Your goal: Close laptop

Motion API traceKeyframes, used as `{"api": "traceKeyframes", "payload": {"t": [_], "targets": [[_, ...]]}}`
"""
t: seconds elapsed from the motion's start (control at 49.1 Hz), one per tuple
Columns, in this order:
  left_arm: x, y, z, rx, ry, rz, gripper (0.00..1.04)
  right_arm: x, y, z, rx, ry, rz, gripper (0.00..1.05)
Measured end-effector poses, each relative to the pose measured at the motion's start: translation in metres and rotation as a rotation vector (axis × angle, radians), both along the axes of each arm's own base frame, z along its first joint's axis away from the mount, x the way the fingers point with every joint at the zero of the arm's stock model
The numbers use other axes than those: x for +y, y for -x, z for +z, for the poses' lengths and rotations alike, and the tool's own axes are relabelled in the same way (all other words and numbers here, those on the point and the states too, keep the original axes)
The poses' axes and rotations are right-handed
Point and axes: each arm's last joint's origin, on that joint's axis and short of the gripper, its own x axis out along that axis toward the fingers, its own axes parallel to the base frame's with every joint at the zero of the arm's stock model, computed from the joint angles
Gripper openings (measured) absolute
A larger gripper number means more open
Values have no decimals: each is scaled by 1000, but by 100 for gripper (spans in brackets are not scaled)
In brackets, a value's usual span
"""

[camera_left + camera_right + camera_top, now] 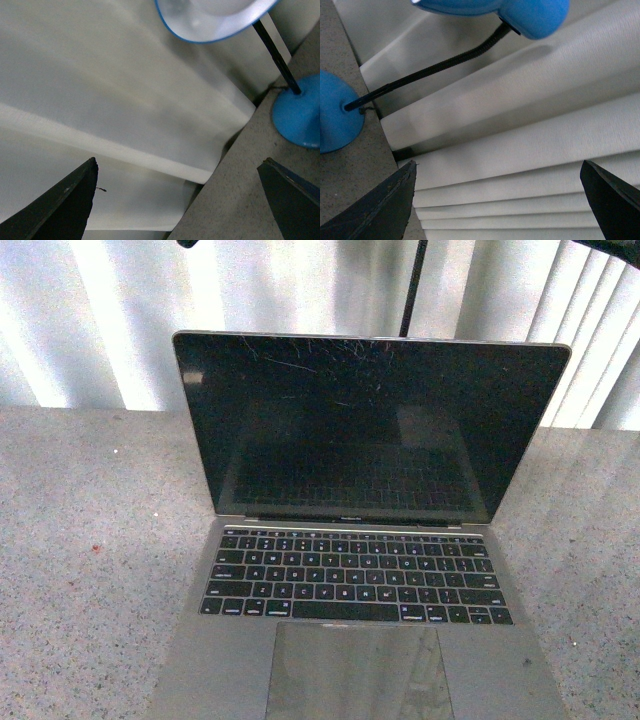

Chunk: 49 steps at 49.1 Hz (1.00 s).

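1 laptop (355, 530), 1 blue lamp (297, 117), 1 table (80, 540)

Laptop (360, 540): grey-silver body, black keys with white legends, glossy black screen; fine white scratches cross it toward 12 o'clock. Table (80, 570): grey, finely speckled. Curtain (120, 320): white, vertical pleats with grey shadow stripes. Lamp (298, 117): bright blue base and shade, whitish inside the shade, black ribbed neck.

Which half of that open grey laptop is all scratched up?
The upright black glossy screen: white scratches cross its top, while the flat black-keyed keyboard half shows none visible.
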Motion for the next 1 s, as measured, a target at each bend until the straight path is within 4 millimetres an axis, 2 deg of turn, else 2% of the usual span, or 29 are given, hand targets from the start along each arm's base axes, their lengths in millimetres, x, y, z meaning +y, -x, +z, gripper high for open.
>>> {"api": "traceKeyframes", "payload": {"t": [0.204,0.448,0.733,0.774,0.835,0.998], "targets": [[-7,-24,9,121,-206,-11,98,2,-7,13,37,125,114,97],[-11,-42,14,238,-393,-12,98,4,-14,-6,212,261,191,97],[-11,-47,5,333,-474,-25,98,3,-26,-13,238,326,205,97],[-11,-48,3,337,-479,-25,93,3,-28,-13,237,328,204,96],[-11,-49,2,339,-482,-24,85,2,-29,-12,239,330,201,88],[-10,-49,-2,362,-486,-29,60,2,-31,-6,259,331,206,62]]}}
